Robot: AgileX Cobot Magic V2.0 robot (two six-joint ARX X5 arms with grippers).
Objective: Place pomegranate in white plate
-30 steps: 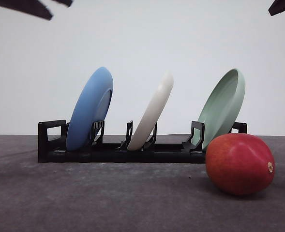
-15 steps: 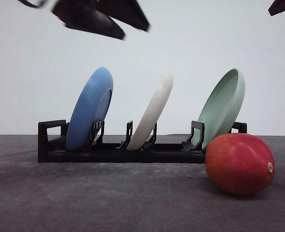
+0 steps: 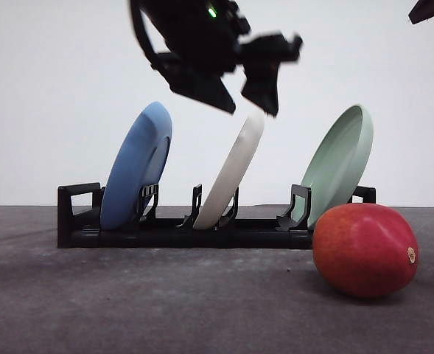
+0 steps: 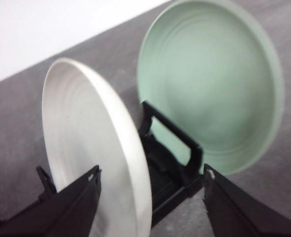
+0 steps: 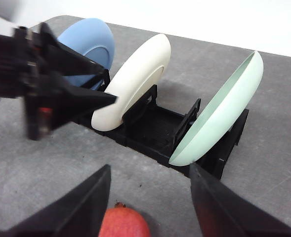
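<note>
The white plate (image 3: 233, 171) stands on edge, tilted, in the middle slot of the black rack (image 3: 202, 230), between the blue plate (image 3: 137, 167) and the green plate (image 3: 340, 164). The left gripper (image 3: 245, 103) hangs just above the white plate's top rim with its jaws spread and empty. If they close off-centre on the rim, the plate may slip, tip against the green plate, or drag the rack along. The pomegranate (image 3: 364, 250) lies on the worktop in front of the rack's green-plate end, and could roll if bumped. The right gripper (image 5: 150, 197), jaws spread, hovers above the fruit.
</note>
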